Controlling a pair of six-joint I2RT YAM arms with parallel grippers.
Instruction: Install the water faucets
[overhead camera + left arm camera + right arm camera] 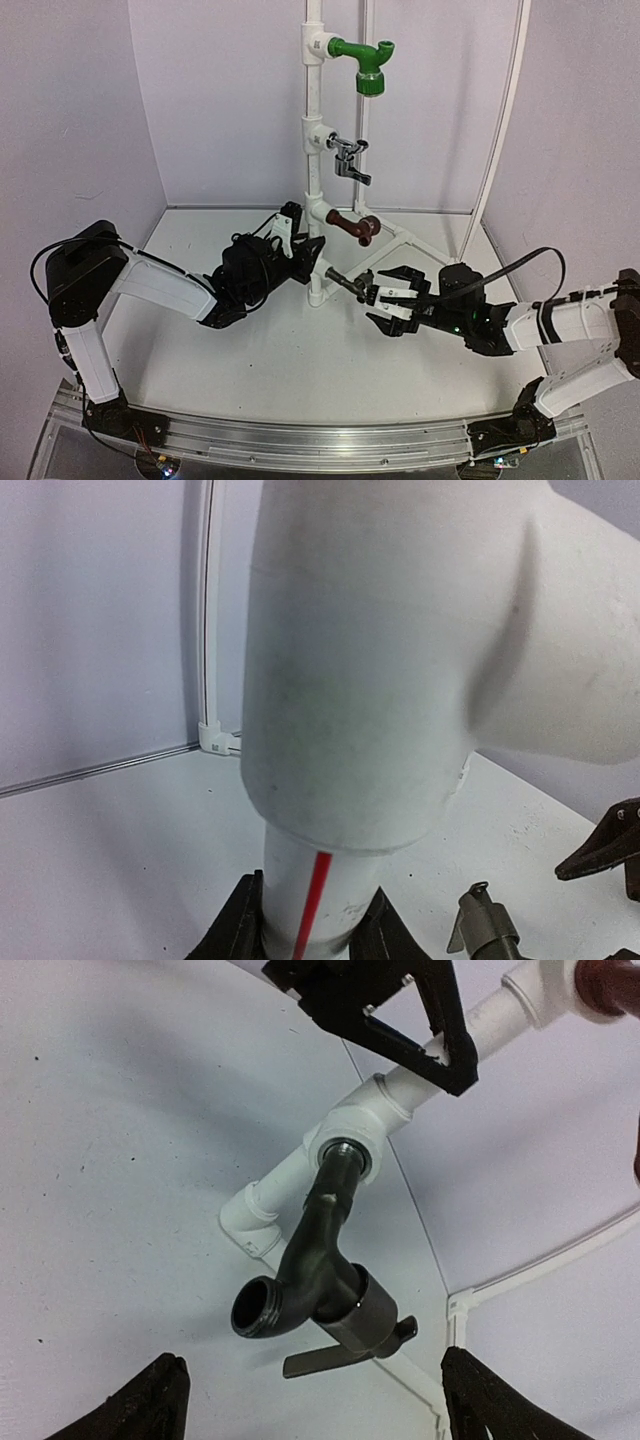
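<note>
- Tabletop (300, 380): white, matte, faintly speckled; aluminium rail (320, 440) along the near edge, carrying both arm bases.
- Walls (220, 100): pale lilac panels on 3 sides; white trim strip (497, 150) curving up the right-hand corner.
- PVC riser (315, 140): white, upright, centre rear, with 4 tee outlets.
- Faucets, top to bottom: green faucet (365, 62), silver faucet (349, 158), brown faucet (352, 226), dark grey faucet (320, 1280), its inlet in the bottom tee's mouth.
- Left gripper (312, 930): clamped on the PVC riser between the 2 lowest tees.
- Right gripper (320, 1400): jaws spread wide, just short of the dark grey faucet, not touching.
</note>
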